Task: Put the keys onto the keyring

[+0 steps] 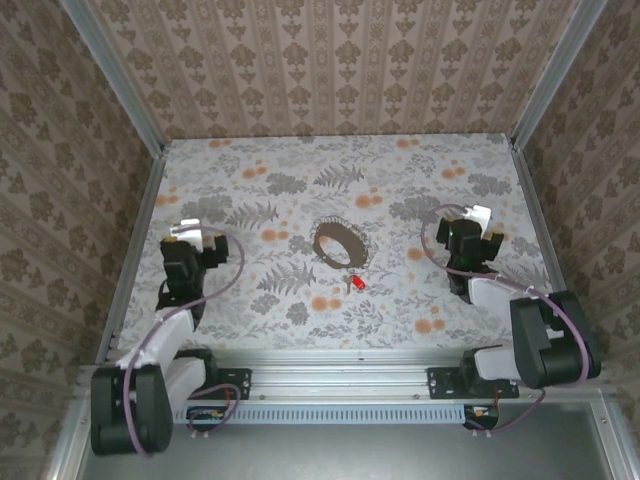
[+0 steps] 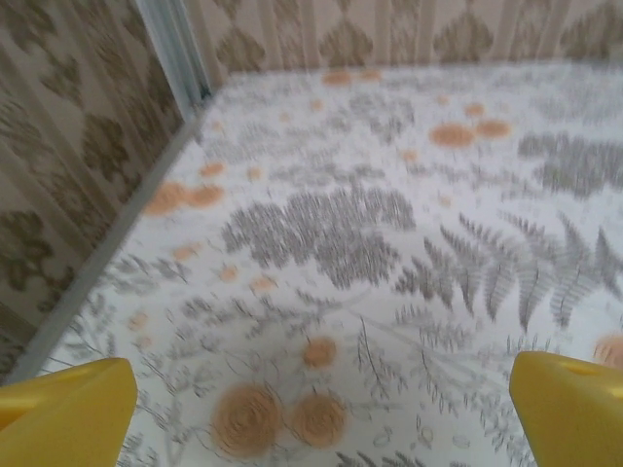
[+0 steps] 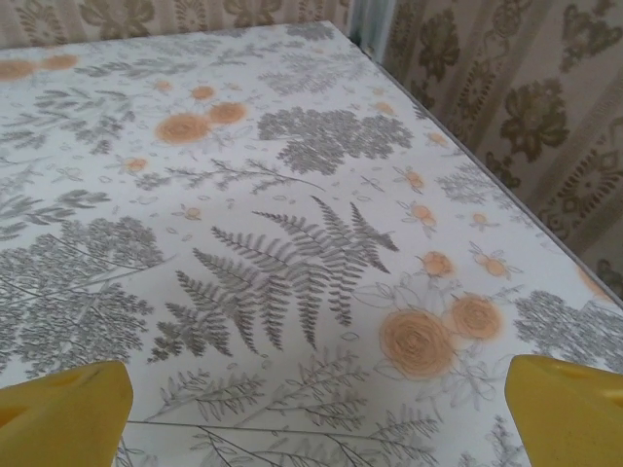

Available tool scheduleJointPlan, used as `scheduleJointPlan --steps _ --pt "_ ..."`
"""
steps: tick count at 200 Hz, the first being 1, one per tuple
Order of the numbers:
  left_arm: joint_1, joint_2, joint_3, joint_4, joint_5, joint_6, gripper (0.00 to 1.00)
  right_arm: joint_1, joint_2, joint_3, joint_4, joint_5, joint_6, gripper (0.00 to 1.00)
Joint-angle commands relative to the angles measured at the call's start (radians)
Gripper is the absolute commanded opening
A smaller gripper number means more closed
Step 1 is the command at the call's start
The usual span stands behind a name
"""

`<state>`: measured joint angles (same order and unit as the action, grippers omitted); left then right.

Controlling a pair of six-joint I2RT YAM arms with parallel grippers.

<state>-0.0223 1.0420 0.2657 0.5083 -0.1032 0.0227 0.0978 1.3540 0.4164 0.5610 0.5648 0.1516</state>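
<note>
The keyring (image 1: 339,243), a broad brown oval band, lies flat near the middle of the flower-patterned table. Just below it and slightly right lies the key (image 1: 357,283) with its red head, apart from the ring. My left gripper (image 1: 192,236) hovers over the table's left side, well left of the ring, open with nothing between its yellow fingertips (image 2: 63,413). Over the right side, my right gripper (image 1: 474,224) also stands open and empty, its yellow fingertips (image 3: 569,409) spread wide above bare cloth.
Patterned walls with metal corner posts close in the table on the left (image 2: 175,49), back and right (image 3: 375,24). A metal rail (image 1: 340,378) carrying both arm bases runs along the near edge.
</note>
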Motion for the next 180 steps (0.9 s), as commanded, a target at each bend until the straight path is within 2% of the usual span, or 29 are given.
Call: scheduleJointPlan --steps 1,9,18,28,38,50,58,63,68,79,99,118,180 --pt "-0.024 0.140 -0.042 0.318 0.054 0.077 1.00 -0.008 0.077 -0.035 0.258 -0.089 -0.054 1.00" --pt "-0.028 0.201 -0.048 0.394 0.060 0.075 1.00 -0.010 0.109 -0.044 0.329 -0.124 -0.076 1.00" --pt "-0.033 0.257 -0.047 0.464 0.053 0.070 1.00 -0.011 0.104 -0.015 0.254 -0.181 -0.080 1.00" --pt "-0.034 0.316 -0.031 0.505 0.071 0.068 1.00 -0.010 0.141 -0.002 0.280 -0.225 -0.110 1.00" --pt "-0.040 0.376 -0.015 0.522 0.084 0.079 1.00 -0.026 0.144 0.029 0.210 -0.270 -0.101 1.00" --pt "-0.045 0.459 -0.023 0.606 0.091 0.088 1.00 -0.038 0.145 0.025 0.218 -0.305 -0.096 1.00" --pt "-0.045 0.512 -0.030 0.689 0.087 0.096 1.00 -0.049 0.157 -0.003 0.275 -0.365 -0.106 1.00" --pt "-0.046 0.524 -0.029 0.714 0.075 0.097 1.00 -0.053 0.190 -0.034 0.378 -0.383 -0.110 1.00" --pt "-0.045 0.510 -0.019 0.679 0.067 0.089 1.00 -0.053 0.209 -0.055 0.441 -0.375 -0.115 1.00" --pt "-0.045 0.491 0.013 0.580 0.072 0.085 1.00 -0.056 0.172 -0.038 0.337 -0.343 -0.088 1.00" --pt "-0.047 0.492 0.093 0.440 0.070 0.092 1.00 -0.059 0.182 -0.026 0.333 -0.340 -0.084 1.00" --pt "0.004 0.496 0.149 0.331 0.096 0.033 1.00 -0.059 0.180 -0.032 0.345 -0.340 -0.085 1.00" --pt "0.009 0.498 0.147 0.337 0.103 0.033 1.00 -0.059 0.180 -0.037 0.355 -0.340 -0.087 1.00"
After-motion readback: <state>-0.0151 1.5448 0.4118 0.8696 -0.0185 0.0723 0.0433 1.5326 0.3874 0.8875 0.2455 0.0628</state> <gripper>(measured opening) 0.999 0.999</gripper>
